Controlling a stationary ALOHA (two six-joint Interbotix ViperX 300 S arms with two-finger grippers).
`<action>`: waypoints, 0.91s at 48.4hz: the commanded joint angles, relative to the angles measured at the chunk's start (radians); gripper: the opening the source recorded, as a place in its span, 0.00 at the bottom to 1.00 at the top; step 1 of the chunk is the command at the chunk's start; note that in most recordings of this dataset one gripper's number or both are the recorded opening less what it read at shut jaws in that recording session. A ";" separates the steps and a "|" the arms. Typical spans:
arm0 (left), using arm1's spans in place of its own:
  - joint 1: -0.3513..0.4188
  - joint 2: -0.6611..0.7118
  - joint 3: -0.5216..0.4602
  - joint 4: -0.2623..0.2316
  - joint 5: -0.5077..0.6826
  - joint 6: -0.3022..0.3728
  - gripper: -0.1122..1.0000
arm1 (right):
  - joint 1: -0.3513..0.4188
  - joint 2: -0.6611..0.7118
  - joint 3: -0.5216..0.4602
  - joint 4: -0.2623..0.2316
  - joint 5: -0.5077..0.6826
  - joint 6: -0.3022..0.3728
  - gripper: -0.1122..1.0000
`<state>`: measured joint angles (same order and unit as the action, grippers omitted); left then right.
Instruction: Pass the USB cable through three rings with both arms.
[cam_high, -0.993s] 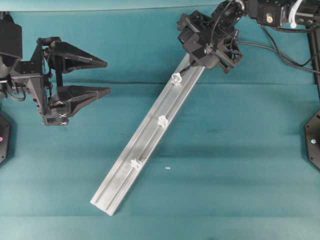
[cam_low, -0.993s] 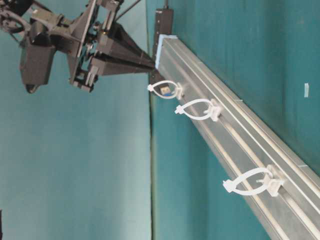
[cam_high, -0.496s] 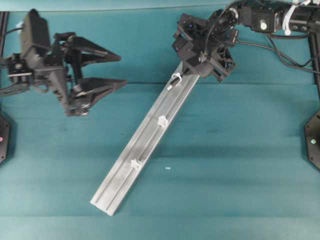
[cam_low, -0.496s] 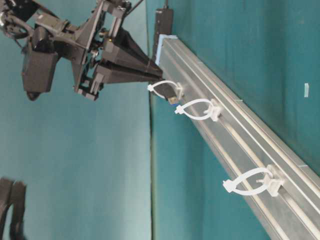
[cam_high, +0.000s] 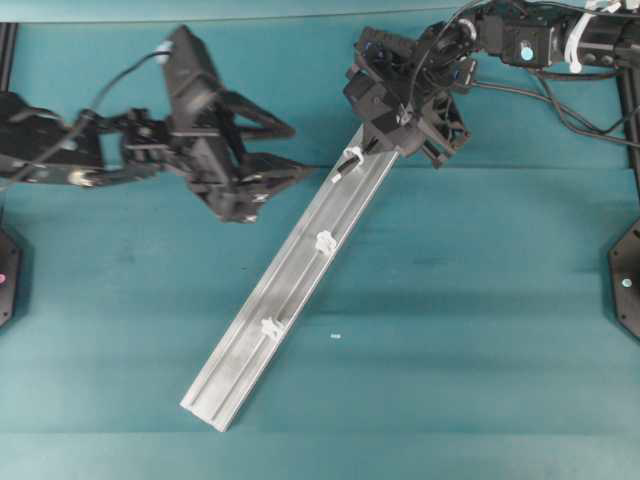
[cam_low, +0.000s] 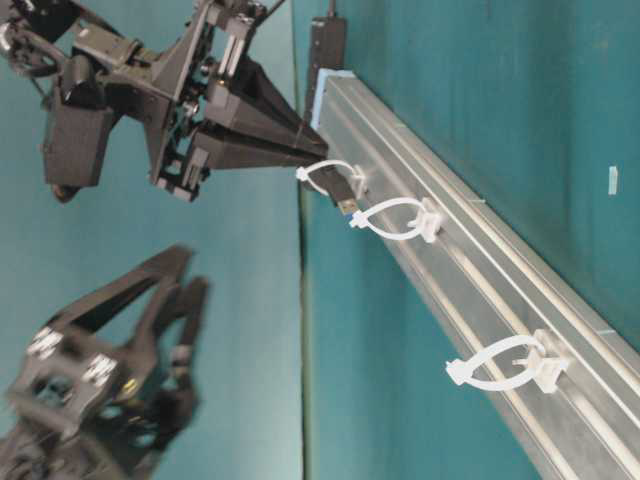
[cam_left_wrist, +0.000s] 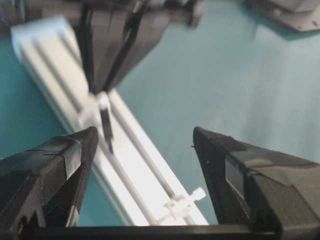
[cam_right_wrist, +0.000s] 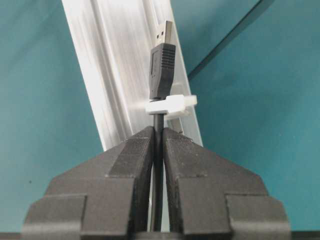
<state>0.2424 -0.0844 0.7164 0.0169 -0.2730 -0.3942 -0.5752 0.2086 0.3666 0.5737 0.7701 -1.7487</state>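
Observation:
My right gripper (cam_right_wrist: 158, 131) is shut on the black USB cable just behind its plug (cam_right_wrist: 162, 65). The plug pokes out past the first white ring (cam_right_wrist: 170, 105) at the upper end of the silvery rail (cam_high: 250, 340). From table level the plug (cam_low: 343, 192) hangs between the first ring (cam_low: 330, 172) and the second ring (cam_low: 395, 218). The third ring (cam_low: 495, 365) is further down the rail. My left gripper (cam_high: 300, 150) is open and holds nothing, left of the rail near the first ring (cam_high: 351, 156). Its wrist view shows the plug (cam_left_wrist: 106, 125) and the second ring (cam_left_wrist: 182, 205) ahead.
A black hub (cam_low: 328, 45) lies beyond the rail's far end. A tiny white scrap (cam_high: 335, 336) sits on the teal cloth right of the rail. Arm bases (cam_high: 625, 280) stand at the table's side edges.
My left arm has swung right, from the far left to just beside the rail's upper end. The right gripper has pushed the plug further through the first ring.

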 joint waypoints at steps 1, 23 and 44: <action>0.002 0.012 -0.018 0.002 -0.005 -0.043 0.86 | 0.009 0.002 -0.003 0.015 0.003 -0.011 0.21; 0.006 0.184 -0.109 0.002 -0.005 -0.057 0.86 | 0.009 0.002 -0.003 0.018 0.009 -0.009 0.21; 0.006 0.310 -0.169 0.002 -0.005 -0.060 0.86 | 0.014 -0.003 -0.003 0.018 0.020 -0.009 0.21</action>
<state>0.2516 0.2194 0.5660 0.0169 -0.2730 -0.4556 -0.5752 0.2071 0.3666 0.5844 0.7854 -1.7487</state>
